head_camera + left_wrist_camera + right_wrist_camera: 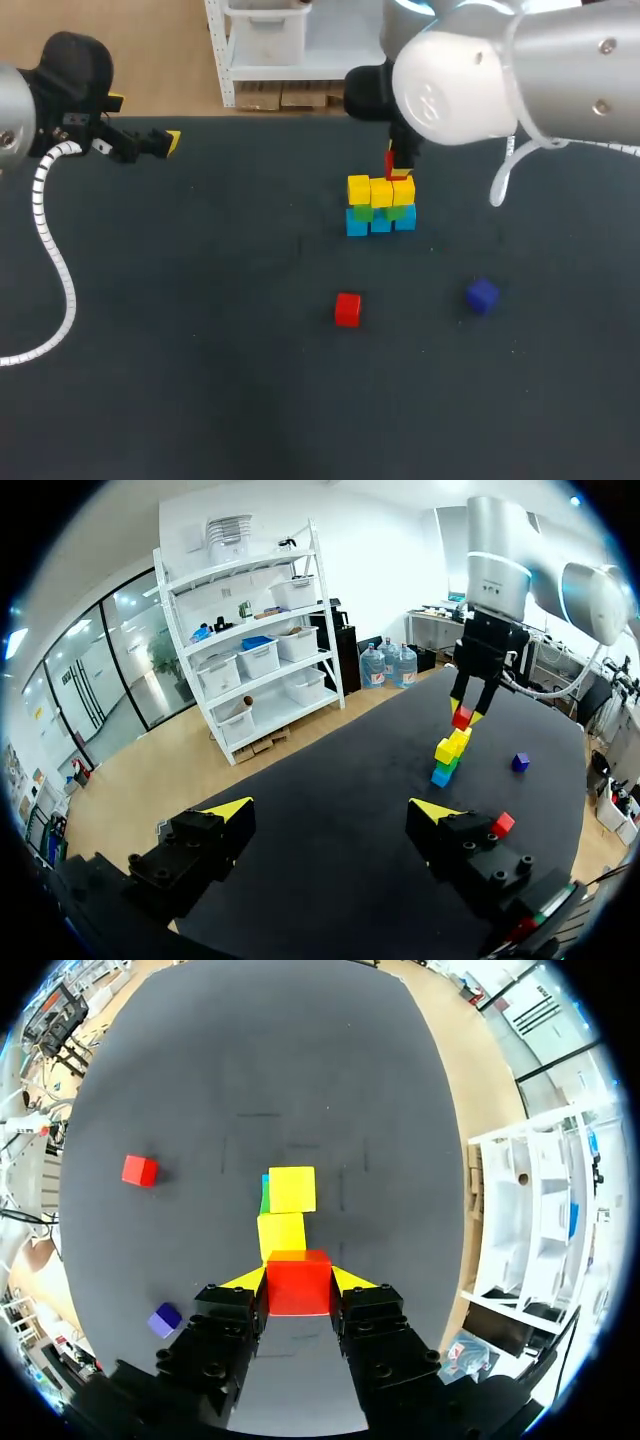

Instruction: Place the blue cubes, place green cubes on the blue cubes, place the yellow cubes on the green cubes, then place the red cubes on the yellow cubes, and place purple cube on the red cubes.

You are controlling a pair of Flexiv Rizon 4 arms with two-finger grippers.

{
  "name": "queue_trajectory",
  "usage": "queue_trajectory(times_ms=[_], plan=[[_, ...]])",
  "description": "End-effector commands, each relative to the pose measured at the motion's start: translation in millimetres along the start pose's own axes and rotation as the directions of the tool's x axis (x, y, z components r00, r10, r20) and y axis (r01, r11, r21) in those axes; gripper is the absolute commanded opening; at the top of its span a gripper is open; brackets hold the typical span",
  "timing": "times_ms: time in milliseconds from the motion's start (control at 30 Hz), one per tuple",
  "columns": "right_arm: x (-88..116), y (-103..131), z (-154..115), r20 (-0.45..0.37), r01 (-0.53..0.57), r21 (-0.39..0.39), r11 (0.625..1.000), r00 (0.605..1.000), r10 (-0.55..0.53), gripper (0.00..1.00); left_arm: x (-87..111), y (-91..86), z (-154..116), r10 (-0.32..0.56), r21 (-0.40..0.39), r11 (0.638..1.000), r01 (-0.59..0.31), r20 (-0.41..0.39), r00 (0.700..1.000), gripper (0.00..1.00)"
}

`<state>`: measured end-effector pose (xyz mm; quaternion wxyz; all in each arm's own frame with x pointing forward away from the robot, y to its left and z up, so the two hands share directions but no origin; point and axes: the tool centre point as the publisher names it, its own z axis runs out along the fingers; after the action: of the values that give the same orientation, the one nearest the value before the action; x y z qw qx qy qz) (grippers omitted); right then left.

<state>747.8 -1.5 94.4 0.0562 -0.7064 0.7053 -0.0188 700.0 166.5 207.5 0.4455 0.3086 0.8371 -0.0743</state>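
head view | right gripper (300, 1285) pinching red cube (391, 163) over stack (380, 205) | left gripper (332, 810) spread, empty | purple cube (482, 295), spare red cube (347, 309) aside

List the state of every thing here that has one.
Right gripper: shut on a red cube, over the stack.
Left gripper: open, empty.
Stack: blue, green, yellow layers built.
Second red cube: loose on the table.
Purple cube: loose on the table.

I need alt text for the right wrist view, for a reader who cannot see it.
The right end effector is shut on a red cube, close above the stacked yellow cubes. A loose red cube and a purple cube lie apart on the dark table, off to one side.
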Motion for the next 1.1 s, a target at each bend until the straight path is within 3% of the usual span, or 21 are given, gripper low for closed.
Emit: queue_trajectory(times_ms=[33, 1100], plan=[[-3.1, -4.2, 5.1, -0.005, 0.003, -0.018, 1.0, 1.0, -0.003, 0.0, 1.8, 3.7, -1.2, 0.003, 0.017, 1.0, -0.003, 0.008, 1.0, 1.0], [-0.2, 5.0, 9.9, -0.007, 0.007, -0.029, 1.0, 1.0, -0.007, 0.0, 1.8, 3.7, -1.2, 0.003, 0.017, 1.0, -0.003, 0.008, 1.0, 1.0]])
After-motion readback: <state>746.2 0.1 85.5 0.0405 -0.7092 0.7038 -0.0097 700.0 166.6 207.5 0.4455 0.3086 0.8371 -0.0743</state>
